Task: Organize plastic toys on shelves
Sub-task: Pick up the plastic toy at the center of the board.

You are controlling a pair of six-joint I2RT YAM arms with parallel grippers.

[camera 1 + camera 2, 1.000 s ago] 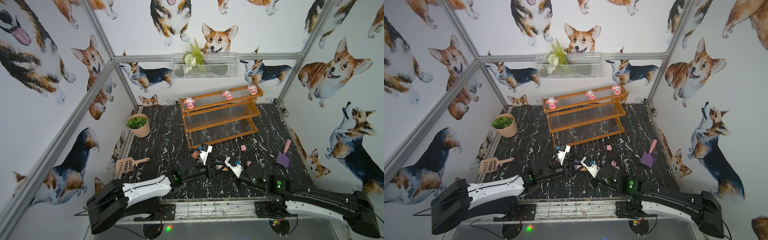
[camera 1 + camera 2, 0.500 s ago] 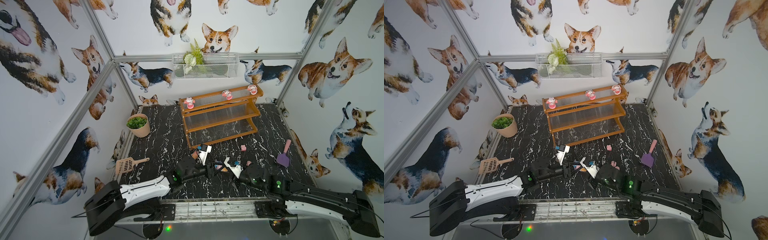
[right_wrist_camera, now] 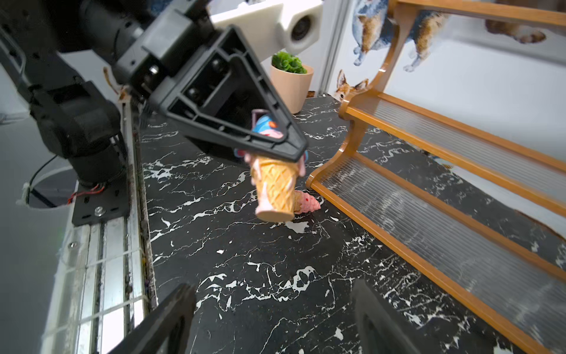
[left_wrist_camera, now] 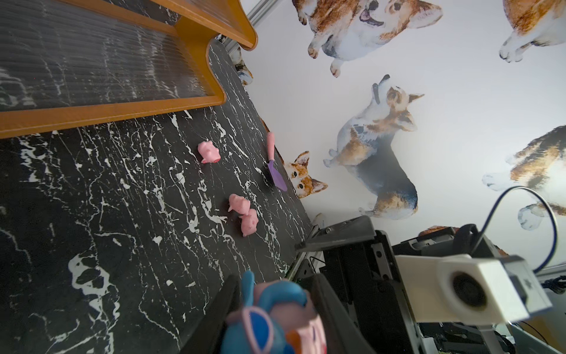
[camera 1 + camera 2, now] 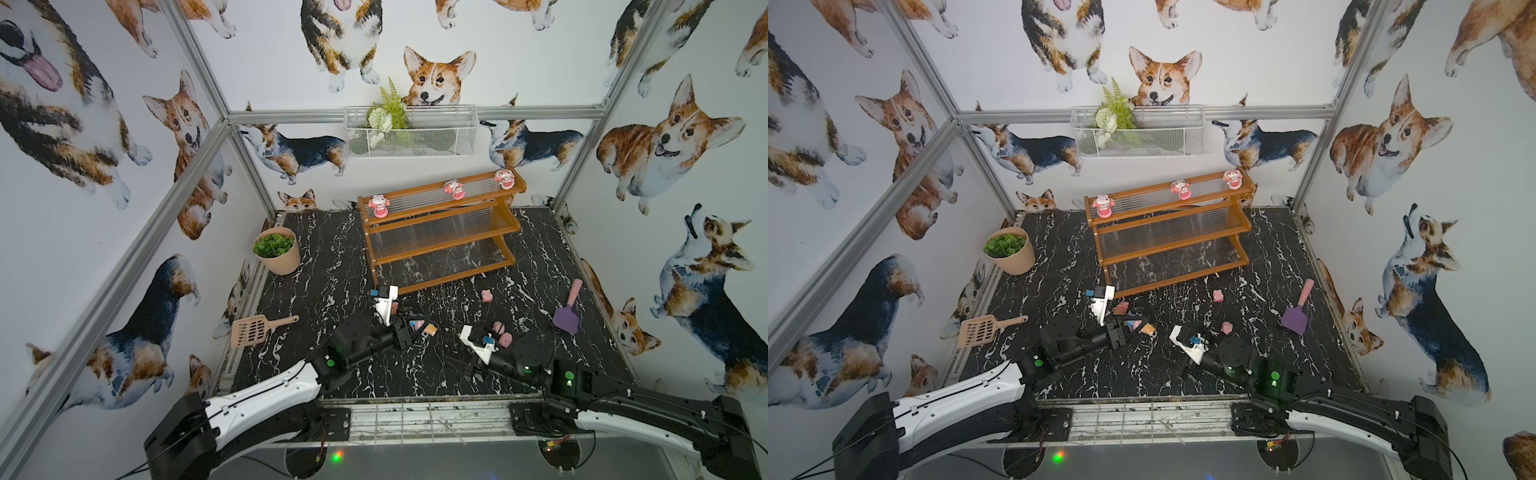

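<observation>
Your right gripper (image 3: 272, 302) just opened wide, empty; your left gripper (image 3: 275, 154) alone holds the ice-cream cone (image 3: 275, 190) for the shelves (image 3: 398, 246).

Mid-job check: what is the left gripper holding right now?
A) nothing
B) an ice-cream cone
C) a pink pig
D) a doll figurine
B: the left gripper is shut on the ice-cream cone; the right wrist view shows its tan cone sticking out below the fingers.
</observation>
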